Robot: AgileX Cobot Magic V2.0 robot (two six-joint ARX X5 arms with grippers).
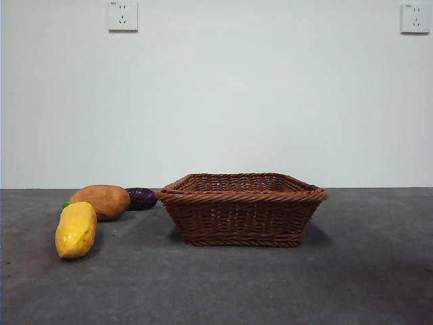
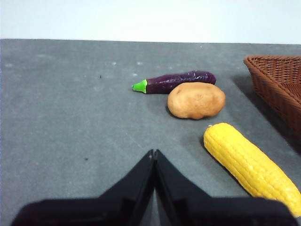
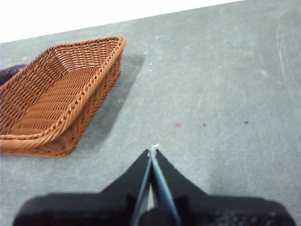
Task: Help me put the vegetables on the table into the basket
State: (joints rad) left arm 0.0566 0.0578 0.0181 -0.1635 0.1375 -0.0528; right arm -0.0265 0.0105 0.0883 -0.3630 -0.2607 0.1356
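Vegetables, three pieces, all on the tabletop to one side of the basket and outside it. Yellow bumpy cob: nearest the front camera, well clear of the basket. Orange-brown potato: behind the cob, near the basket's side. Purple eggplant: behind the potato and just beside the basket rim; in the front view only its rounded end and the tip of its green stem show, the rest hidden by the potato.

Basket: reddish-brown wicker, rectangular, flared sides, braided rim; in the right wrist view the visible part of its floor is bare.

Tabletop: dark grey, matte, faintly speckled and scuffed; one small reddish speck shows in the right wrist view.

Room: plain white wall behind, with two white sockets high up.

Left tool: jaws closed tip to tip, holding nothing, above bare tabletop, short of the vegetables.

Right tool: jaws pressed together, holding nothing, above bare tabletop on the basket's other side.

Neither arm appears in the front view.
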